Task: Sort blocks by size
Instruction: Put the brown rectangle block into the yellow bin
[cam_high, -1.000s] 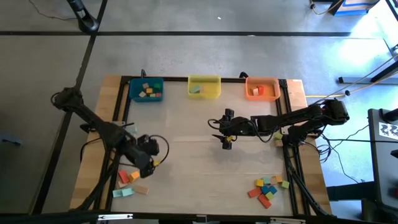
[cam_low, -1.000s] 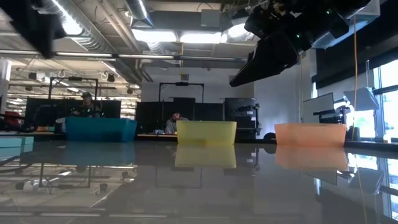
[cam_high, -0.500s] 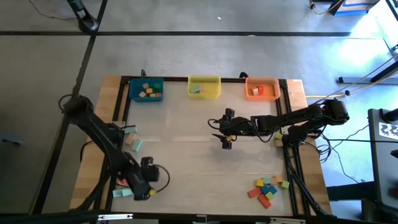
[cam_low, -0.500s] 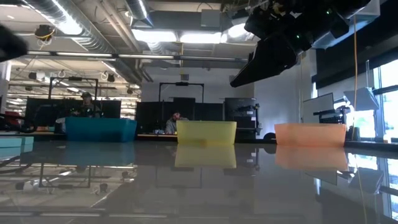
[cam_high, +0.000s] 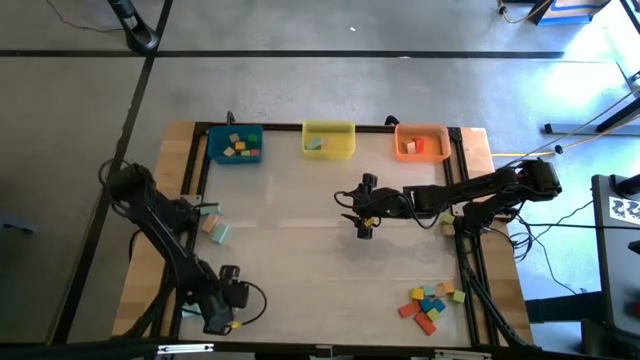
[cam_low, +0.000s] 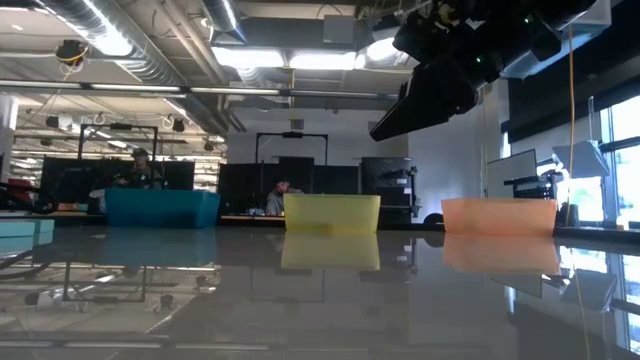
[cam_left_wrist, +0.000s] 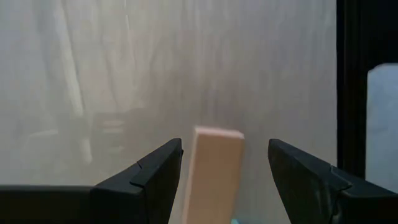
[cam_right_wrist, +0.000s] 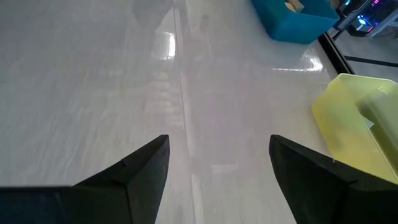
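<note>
Here the left gripper (cam_high: 222, 312) hangs low over the counter's (cam_high: 320, 260) seven-o'clock corner, its fingers (cam_left_wrist: 155, 177) spread wide with a tan block (cam_left_wrist: 214, 171) lying between them, flat on the pale counter top and touching neither. That straddle looks like the line-up for a pinch: the gap is wider than the block, so the fingers can close on its long sides. In the high view the arm covers most of that corner's blocks; three more, two teal and one tan (cam_high: 212, 226), lie near nine o'clock.

The right gripper (cam_high: 364, 222) waits over the counter's middle, fingers (cam_right_wrist: 140, 171) apart and holding nothing, probably parked clear of the left arm's reach. A second heap of blocks (cam_high: 430, 303) sits at five o'clock, unsorted.

Three bins line the twelve-o'clock edge: blue bin (cam_high: 236, 145) at eleven, yellow bin (cam_high: 329, 140) at twelve, orange bin (cam_high: 422, 142) at one. Each holds some blocks already, so the sorting seems partway done, with both heaps still to go.
</note>
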